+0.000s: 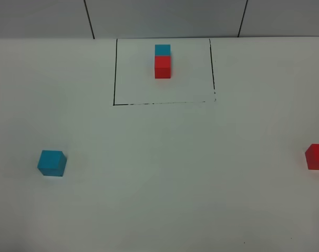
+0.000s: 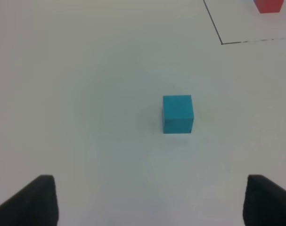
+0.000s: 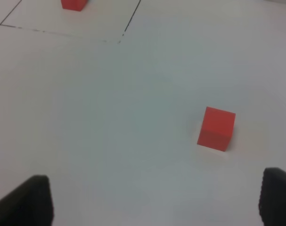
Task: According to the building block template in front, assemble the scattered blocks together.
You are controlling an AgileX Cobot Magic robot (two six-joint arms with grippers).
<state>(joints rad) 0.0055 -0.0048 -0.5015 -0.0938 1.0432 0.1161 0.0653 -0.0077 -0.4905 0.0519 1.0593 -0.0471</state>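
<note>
We are holding our left pincer (image 2: 150,200) spread apart facing the cyan cube (image 2: 177,114), and our right pincer (image 3: 157,197) spread apart facing the red cube (image 3: 216,128), gripping nothing.

My left fingers (image 2: 32,202) stand spread wide apart, gripping nothing, hanging in the air. My right fingers (image 3: 27,202) are spread just as wide, empty too, also aloft.

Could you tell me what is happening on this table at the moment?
Nothing is held yet. The template pair, cyan joined to red, sits inside the black frame at the far side. The loose cyan cube lies to the left and the loose red cube far to the right, well apart. The left gripper and right gripper are open, each facing its cube.
</note>
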